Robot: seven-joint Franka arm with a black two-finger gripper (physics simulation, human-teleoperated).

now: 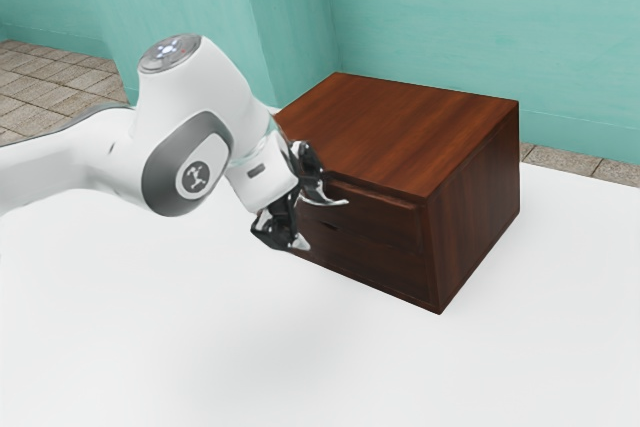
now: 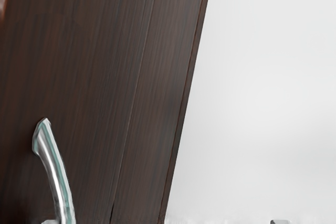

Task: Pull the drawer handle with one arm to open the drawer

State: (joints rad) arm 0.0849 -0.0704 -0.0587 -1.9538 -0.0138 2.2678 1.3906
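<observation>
The jaws look wide open at the drawer handle, on the near front of the brown drawer. I think nothing is held yet. Next they must stay open and pull back with a finger hooked behind the handle.

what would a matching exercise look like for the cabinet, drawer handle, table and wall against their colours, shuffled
Things:
1. wooden cabinet
2. drawer handle
3. table
4. wall

Colours:
a. white
b. silver
c. teal
d. dark reddish brown

Pairs: 1-d, 2-b, 3-a, 4-c
</observation>
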